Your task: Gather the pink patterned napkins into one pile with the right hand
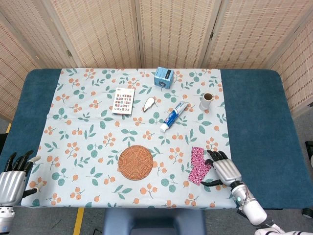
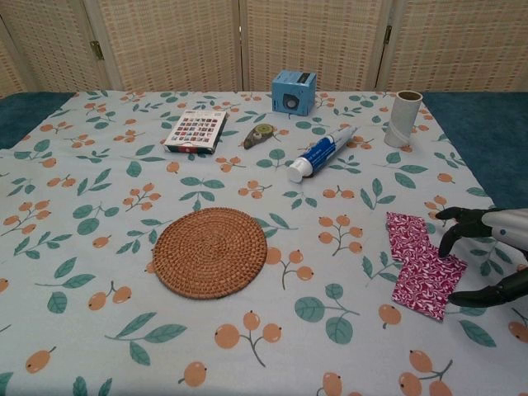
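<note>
Napkins lie overlapping, at three o'clock from the woven mat. Right hand sits beside them, fingers apart, holding nothing; a careless push could spread them

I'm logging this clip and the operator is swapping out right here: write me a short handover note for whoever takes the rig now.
Right hand: open, fingers spread, at the right edge of the pink patterned napkins, holding nothing; whether a fingertip touches them I cannot tell.
Left hand: idle off the near-left corner of the table, seemingly open.
Napkins: near-right on the floral cloth, lying flat, overlapping but skewed, one offset from the other.
Done: napkins are together in one spot.
Left: probably square them into a neat pile with the right hand.
</note>
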Robot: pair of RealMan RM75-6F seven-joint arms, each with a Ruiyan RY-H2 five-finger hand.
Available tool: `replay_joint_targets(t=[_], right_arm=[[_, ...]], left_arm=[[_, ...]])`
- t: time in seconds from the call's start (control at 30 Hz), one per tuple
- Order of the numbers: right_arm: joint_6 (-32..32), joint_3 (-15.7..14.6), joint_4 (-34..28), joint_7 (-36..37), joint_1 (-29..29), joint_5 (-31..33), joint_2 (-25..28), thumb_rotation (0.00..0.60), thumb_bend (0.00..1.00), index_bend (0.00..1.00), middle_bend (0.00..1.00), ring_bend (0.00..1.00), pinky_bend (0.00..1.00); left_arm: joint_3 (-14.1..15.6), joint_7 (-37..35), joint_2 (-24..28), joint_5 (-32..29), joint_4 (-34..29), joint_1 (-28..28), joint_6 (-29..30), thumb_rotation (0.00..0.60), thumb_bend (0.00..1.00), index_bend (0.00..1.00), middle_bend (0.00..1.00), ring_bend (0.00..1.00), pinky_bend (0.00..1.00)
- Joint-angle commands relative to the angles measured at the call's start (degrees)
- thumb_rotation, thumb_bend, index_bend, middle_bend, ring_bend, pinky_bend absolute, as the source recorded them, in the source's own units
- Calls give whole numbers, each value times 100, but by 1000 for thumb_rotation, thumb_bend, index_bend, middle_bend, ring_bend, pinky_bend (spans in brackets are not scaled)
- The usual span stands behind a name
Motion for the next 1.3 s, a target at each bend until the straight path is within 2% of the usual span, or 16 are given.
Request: replay_joint_targets(t=[0.03,0.17,0.3,1.0,1.3], right_arm=[[112,-36,-72,-30,-85,21,115,258,120,275,47,0,0],[233,-57,-203,36,-152,-162,225,263,121,275,47,0,0],[99,-88,-197,170,-107,-399,145,266,121,275,47,0,0],[-386,22,-28,-26,209,-451,-401,267,120,275,47,0,0],[-172,-8,-168,111,151,-768,-338,274,120,275,47,0,0]], left_arm=[[1,6,2,4,-7,0,4,600,207,257,126,193,0],[5,20,3,16,-28,6,18,600,207,258,126,193,0],[19,29,-4,54,-44,9,38,600,206,258,126,193,0],[45,-147,-1,43,90,118,151,600,206,258,126,194,0],[36,-161,4,57,93,115,151,600,206,255,126,194,0]])
